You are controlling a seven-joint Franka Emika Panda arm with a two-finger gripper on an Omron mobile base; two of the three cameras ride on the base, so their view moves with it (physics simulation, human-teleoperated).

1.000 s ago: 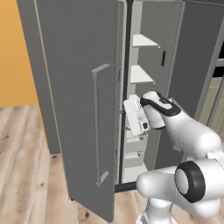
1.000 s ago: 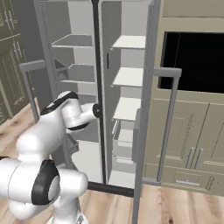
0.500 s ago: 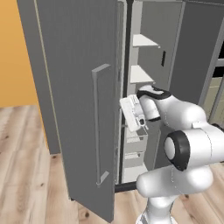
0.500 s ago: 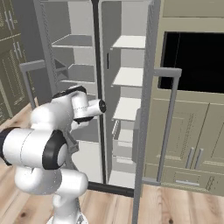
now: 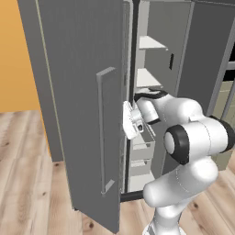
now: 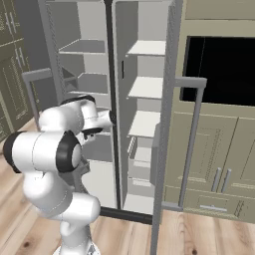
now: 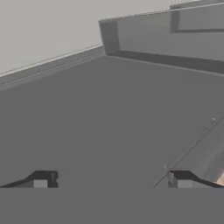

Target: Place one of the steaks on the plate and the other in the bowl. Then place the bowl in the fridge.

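Observation:
The fridge (image 6: 144, 84) stands with both grey doors swung open, showing white shelves and drawers inside. My gripper (image 7: 111, 179) is open, its two dark fingertips (image 7: 41, 179) wide apart with nothing between them, and it faces the grey inner side of the left door (image 5: 78, 92) at close range. From the left base view, my white hand (image 5: 131, 120) sits at that door's inner edge, about level with the middle shelves. The steaks, the plate and the bowl are out of view.
The right fridge door (image 6: 167, 124) with its long handle (image 6: 191, 129) juts out toward me. Olive cabinets (image 6: 219, 174) and a black oven opening (image 6: 219, 64) stand to the right. An orange wall (image 5: 13, 55) lies left of the fridge, above the wooden floor (image 5: 27, 183).
My arm has folded up and swung its elbow round in front of the fridge. The hand has shifted slightly left toward the left door. The gripper stays open.

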